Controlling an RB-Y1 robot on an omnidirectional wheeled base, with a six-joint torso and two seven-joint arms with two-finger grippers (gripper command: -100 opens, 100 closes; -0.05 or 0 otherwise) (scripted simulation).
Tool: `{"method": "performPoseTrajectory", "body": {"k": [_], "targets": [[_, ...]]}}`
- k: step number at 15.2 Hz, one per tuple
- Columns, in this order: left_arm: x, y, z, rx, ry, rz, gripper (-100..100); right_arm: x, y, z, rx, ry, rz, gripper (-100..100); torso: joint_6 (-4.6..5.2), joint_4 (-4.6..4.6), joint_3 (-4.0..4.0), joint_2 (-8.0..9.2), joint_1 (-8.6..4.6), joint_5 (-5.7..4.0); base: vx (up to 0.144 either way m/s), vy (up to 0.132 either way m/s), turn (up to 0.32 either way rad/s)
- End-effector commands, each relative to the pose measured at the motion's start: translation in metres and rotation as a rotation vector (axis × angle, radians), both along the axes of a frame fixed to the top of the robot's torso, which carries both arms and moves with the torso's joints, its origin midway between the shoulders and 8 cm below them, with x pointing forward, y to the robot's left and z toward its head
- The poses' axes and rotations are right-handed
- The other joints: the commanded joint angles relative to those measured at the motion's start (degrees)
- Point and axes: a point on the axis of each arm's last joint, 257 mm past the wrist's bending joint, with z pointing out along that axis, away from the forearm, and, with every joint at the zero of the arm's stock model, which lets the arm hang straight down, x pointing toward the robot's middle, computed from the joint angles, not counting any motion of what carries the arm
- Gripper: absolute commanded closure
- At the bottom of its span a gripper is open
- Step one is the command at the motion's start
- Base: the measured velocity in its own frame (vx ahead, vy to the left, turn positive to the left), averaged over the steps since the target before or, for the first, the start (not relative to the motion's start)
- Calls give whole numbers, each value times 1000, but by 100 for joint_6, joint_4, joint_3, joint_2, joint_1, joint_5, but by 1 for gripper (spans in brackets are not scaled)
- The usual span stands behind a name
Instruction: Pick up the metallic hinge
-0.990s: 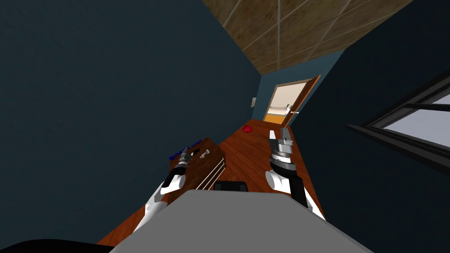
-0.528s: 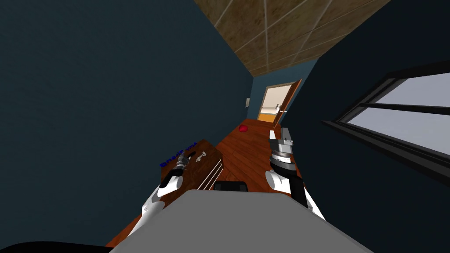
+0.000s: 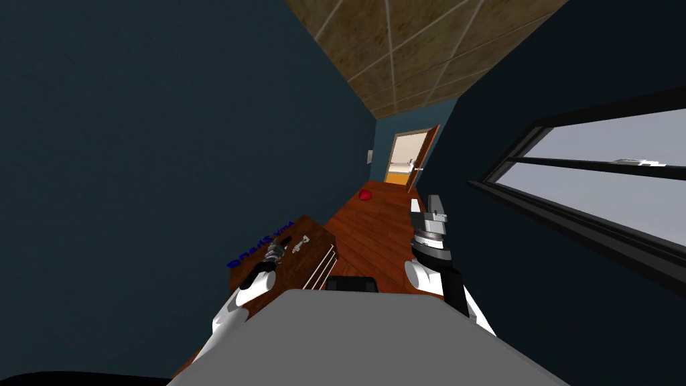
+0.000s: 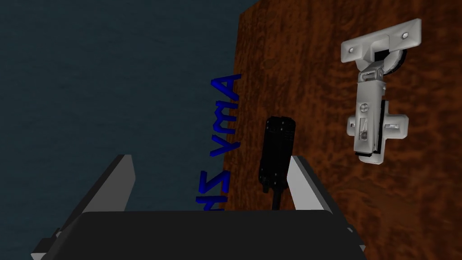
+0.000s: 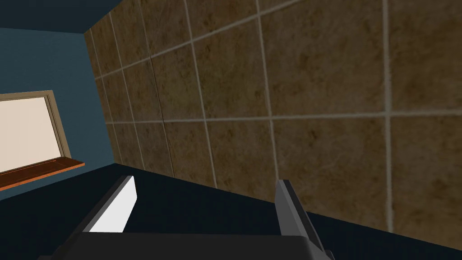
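**Ahead of the left gripper (image 4: pixel 212 185): a silver-white metallic cabinet hinge (image 4: pixel 376 99) outside the parted fingers**

Beyond the hand and off to its right-arm side, the silver-white metallic cabinet hinge lies flat on a reddish-brown wooden top (image 4: pixel 293 54), well clear of the gap between the blades. The left gripper is spread wide and holds nothing. A small black oblong object (image 4: pixel 276 153) sits just beside the finger nearer the hinge, with blue lettering (image 4: pixel 221 140) along the wood's edge.

The piece looks rigid, smooth and fairly light, so probably slippery under thin blades. It may also fold at its joint. The narrow straight arm (between the rounded cup plate and the cross-shaped mount) seems the best place to pinch, with the blades brought low to the wood.

The right gripper (image 3: pixel 429 209), raised well apart from the hinge, is likewise spread and empty.
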Motion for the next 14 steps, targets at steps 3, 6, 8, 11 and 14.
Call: {"method": "performPoseTrajectory", "body": {"k": [3, 6, 8, 11, 14], "targets": [[-20, 20, -27, -50, 61, 61, -100, 0, 0, 0, 0, 0, 0, 0, 3, 0, -2, -3, 0, 0, 23, 9, -197], [-37, 34, -47, -94, 105, 112, -100, 0, 0, 0, 0, 0, 0, 0, 3, -1, -2, -3, 2, 0, 21, 13, -194], [-52, 46, -63, -136, 140, 160, -100, 0, 0, 0, 0, 0, 0, 0, 6, 0, -2, -4, 1, 0, 25, 13, -262], [-78, 63, -88, -219, 191, 250, -100, 0, 0, 0, 0, 0, 0, 0, 3, -2, -5, -8, 4, 1, 35, 21, -280], [-99, 71, -106, -264, 228, 304, -100, 0, 0, 0, 0, 0, 0, 0, -1, -2, -4, -7, 5, 1, 29, 21, -164]]}}
